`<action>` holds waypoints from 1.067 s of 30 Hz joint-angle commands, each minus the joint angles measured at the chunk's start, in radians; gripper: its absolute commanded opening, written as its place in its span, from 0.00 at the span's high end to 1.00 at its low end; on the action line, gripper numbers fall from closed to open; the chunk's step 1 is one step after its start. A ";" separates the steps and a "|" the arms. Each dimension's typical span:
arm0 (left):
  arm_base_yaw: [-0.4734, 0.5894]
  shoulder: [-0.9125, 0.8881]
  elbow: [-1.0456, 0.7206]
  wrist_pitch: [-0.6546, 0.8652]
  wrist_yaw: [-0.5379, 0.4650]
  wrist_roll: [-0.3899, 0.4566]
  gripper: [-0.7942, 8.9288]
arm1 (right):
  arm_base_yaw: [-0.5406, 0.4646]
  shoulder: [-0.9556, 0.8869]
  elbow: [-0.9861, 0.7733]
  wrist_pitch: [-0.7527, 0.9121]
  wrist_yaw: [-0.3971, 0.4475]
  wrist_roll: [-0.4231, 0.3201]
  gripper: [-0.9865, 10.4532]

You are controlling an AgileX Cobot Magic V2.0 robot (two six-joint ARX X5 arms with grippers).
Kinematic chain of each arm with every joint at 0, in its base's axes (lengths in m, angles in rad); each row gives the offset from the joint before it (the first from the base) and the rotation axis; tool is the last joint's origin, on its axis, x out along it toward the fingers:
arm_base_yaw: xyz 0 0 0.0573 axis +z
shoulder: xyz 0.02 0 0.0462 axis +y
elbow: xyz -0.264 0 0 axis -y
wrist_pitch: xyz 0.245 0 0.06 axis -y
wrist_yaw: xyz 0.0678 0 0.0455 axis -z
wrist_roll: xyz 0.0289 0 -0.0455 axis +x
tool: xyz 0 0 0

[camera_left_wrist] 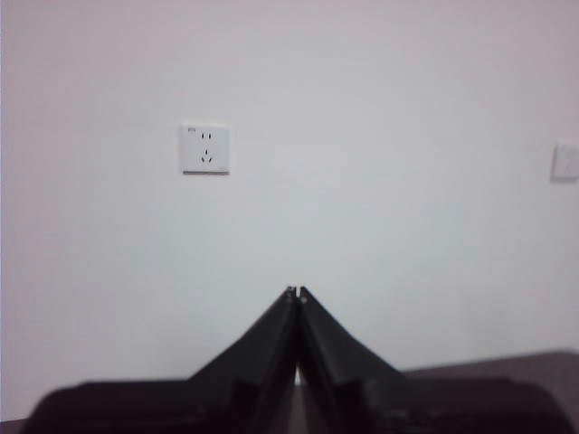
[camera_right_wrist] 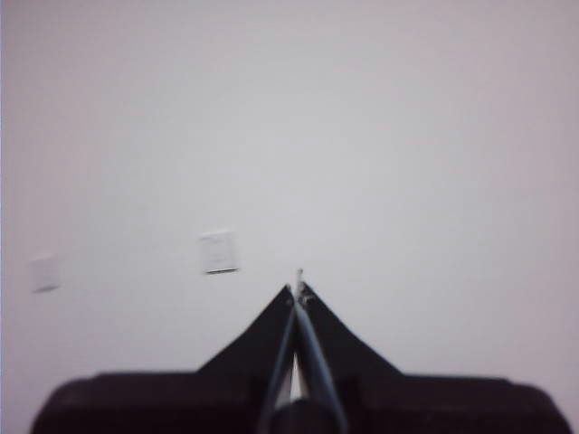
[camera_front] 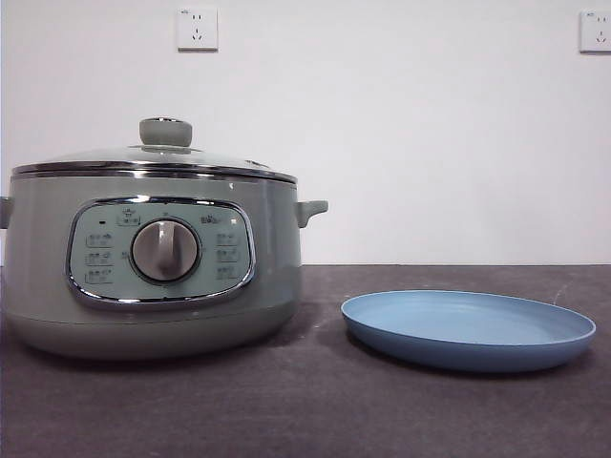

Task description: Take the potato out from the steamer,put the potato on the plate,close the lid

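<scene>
The sage-green steamer [camera_front: 153, 267] stands at the left of the table in the front view, its dial panel facing me. The glass lid [camera_front: 158, 160] with its pale green knob [camera_front: 165, 132] sits closed on it. The light-blue plate [camera_front: 468, 329] lies empty on the table to the right of the steamer. The potato is hidden. My left gripper [camera_left_wrist: 297, 291] is shut and empty, facing the white wall. My right gripper [camera_right_wrist: 298, 287] is shut and empty, also facing the wall. Neither gripper shows in the front view.
The dark table [camera_front: 305, 410] runs across the front. The white wall behind carries outlets [camera_front: 197, 29] above the steamer and at the top right [camera_front: 595, 31]. An outlet also shows in the left wrist view [camera_left_wrist: 205, 149].
</scene>
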 commanded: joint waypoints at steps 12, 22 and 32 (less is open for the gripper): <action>0.000 0.492 0.510 -0.491 0.229 0.099 0.92 | 0.087 0.530 0.624 -0.662 -0.264 -0.279 0.91; -0.001 0.640 0.510 -0.584 0.282 0.093 0.49 | 0.107 0.663 0.642 -0.753 -0.258 -0.332 0.57; -0.080 0.703 0.510 -0.599 0.278 0.093 0.47 | 0.107 0.668 0.642 -0.755 -0.257 -0.312 0.34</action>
